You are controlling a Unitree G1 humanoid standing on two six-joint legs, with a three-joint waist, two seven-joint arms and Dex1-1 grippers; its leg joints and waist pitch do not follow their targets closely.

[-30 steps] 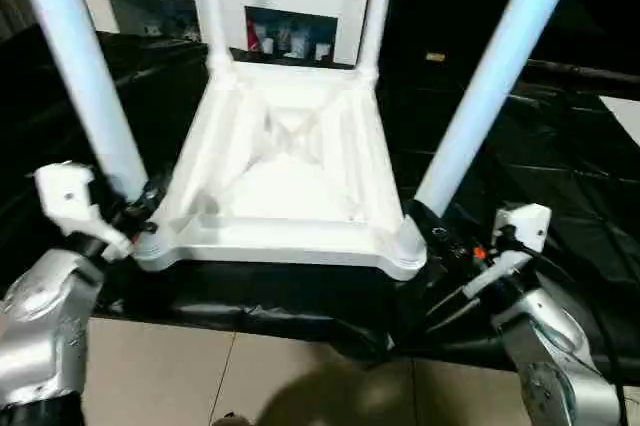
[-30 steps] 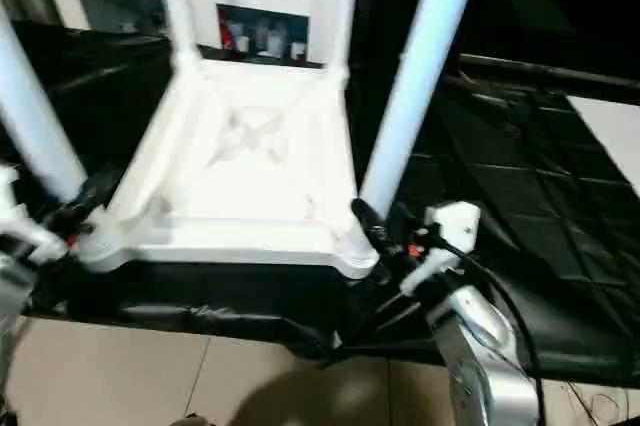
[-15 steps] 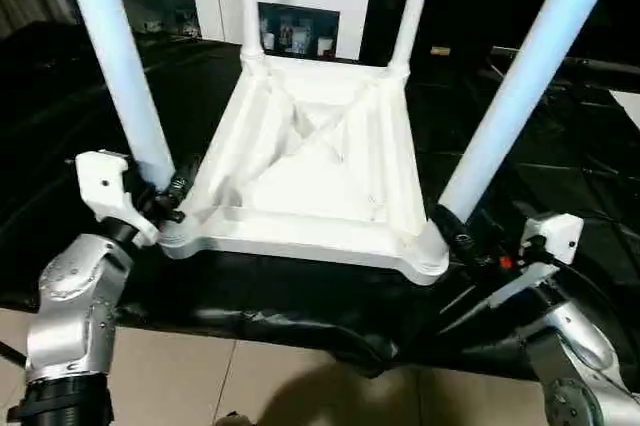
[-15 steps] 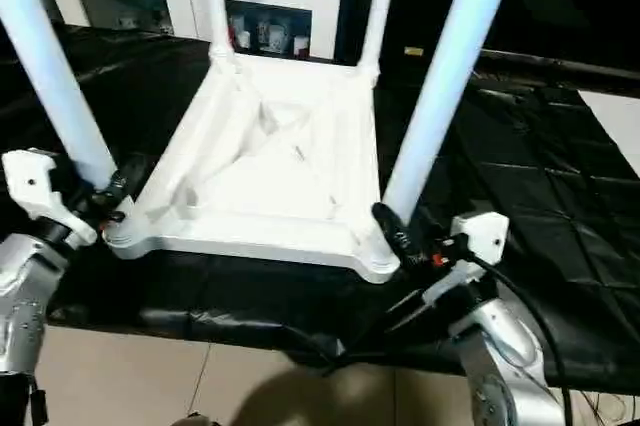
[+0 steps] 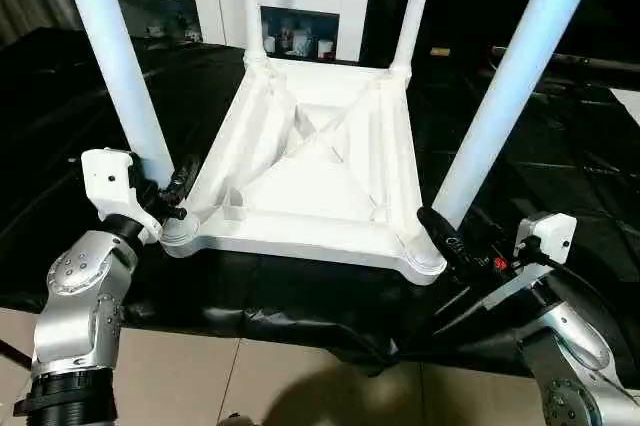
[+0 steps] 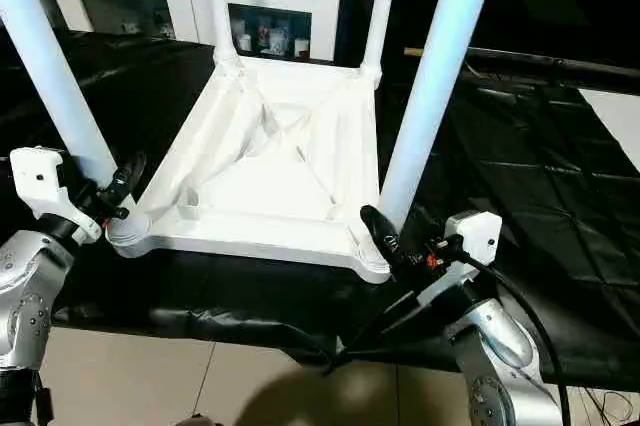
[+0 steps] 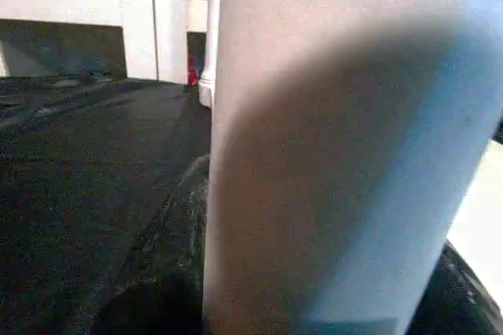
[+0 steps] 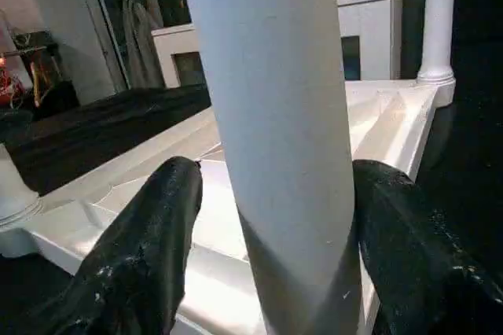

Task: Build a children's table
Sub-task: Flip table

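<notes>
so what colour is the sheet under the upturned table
Black sheet, glossy and creased; clearest in the left eye view.

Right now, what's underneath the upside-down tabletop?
The tabletop lies ribs-up on the black sheet covering the worktable; its four legs stand upward. Its top face is hidden against the sheet.

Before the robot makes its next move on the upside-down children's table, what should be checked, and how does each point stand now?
1. All four legs seated in the corner sockets: ok.
2. Tabletop lies underside up on the black-sheeted worktable: ok.
3. Left gripper at the near-left leg: ok; grip cannot tell.
4. Right gripper fingers stand apart either side of the near-right leg, with gaps: ok, released.
5. Tabletop's near edge sits close to the worktable's edge: not ok.
</notes>
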